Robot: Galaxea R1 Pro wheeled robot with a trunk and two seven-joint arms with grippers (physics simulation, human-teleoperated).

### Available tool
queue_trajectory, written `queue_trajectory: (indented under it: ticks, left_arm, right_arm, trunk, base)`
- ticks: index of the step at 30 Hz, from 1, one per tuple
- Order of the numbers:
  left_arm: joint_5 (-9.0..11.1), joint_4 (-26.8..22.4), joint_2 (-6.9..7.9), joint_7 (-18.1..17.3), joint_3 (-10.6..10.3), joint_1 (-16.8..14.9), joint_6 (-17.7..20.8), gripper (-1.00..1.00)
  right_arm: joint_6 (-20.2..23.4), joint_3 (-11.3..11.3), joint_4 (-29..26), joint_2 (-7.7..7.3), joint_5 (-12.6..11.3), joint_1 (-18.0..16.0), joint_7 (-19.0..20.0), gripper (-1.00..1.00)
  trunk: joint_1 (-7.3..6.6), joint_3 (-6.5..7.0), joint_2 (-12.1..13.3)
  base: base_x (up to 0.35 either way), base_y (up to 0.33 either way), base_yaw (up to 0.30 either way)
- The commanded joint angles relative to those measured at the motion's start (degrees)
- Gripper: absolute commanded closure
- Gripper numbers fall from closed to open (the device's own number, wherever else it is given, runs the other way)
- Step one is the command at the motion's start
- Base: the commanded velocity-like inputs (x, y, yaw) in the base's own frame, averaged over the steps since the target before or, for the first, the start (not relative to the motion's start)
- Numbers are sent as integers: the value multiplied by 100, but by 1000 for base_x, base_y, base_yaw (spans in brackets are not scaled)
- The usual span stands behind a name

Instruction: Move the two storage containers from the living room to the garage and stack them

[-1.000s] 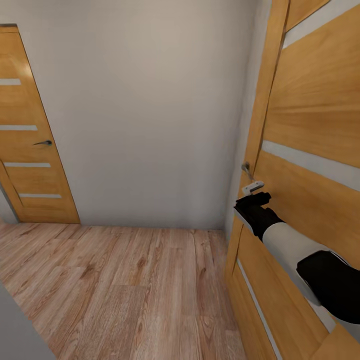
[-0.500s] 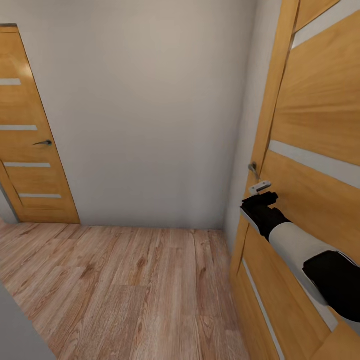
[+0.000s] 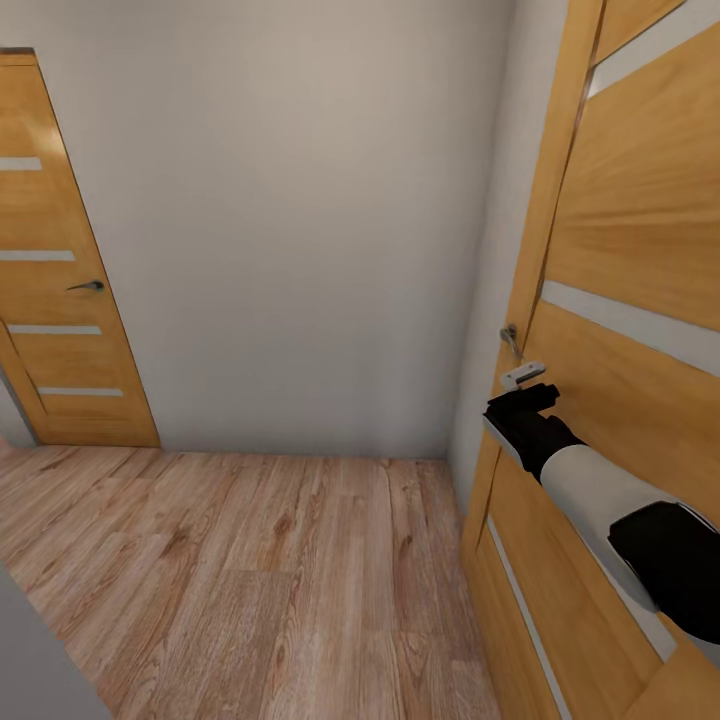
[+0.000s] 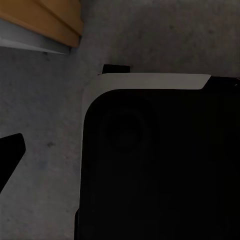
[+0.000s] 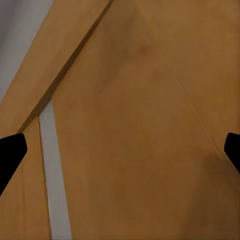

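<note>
**Right arm at a wooden door in a hallway**

Nearest, along the right side of the head view, the right arm (image 3: 600,495) reaches forward against a wooden door (image 3: 640,260) with pale horizontal strips. Its black wrist ends at the right gripper (image 3: 527,392), which sits just below the door's metal handle (image 3: 511,338), close to the door's leading edge. From the head view I cannot tell whether the gripper touches the handle. In the right wrist view the 2 black fingertips (image 5: 11,152) stand at opposite edges of the picture, spread wide, with nothing between them but the door's wood and 1 pale strip.

The left wrist view looks down on a black and white part of the robot's body (image 4: 150,155) over a dark grey surface (image 4: 45,115), with a strip of wood (image 4: 45,17) at one corner. 1 black fingertip of the left gripper (image 4: 10,150) pokes in from the edge; how wide that gripper stands cannot be told.

Underfoot lies a light wood-plank floor (image 3: 250,580). It runs to a plain pale wall (image 3: 290,220). At the far left stands a second wooden door (image 3: 55,290), shut, with its own small dark handle (image 3: 87,286).

No orange-red container appears in these pictures.
</note>
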Motion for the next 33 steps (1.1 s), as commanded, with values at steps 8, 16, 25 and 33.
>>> queue_trajectory:
  ticks: [8,16,25,33]
  left_arm:
    - [45,-1,0,-8,2,0,-13,-100]
    - [45,-1,0,-8,2,0,-13,-100]
    - [45,-1,0,-8,2,0,-13,-100]
    - [45,-1,0,-8,2,0,-13,-100]
  right_arm:
    - [71,32,-8,-194,5,-5,-53,-100]
    - [90,36,-28,-100,-15,-5,-53,-100]
    - [175,47,-68,546,-21,-5,-53,-100]
    - [179,44,-39,1217,-22,-5,-61,-100]
  trunk:
    - [0,-6,-3]
    - [0,-6,-3]
    - [0,-6,-3]
    - [0,-6,-3]
  base:
    - [0,0,0]
    - [0,0,0]
    - [0,0,0]
    - [0,0,0]
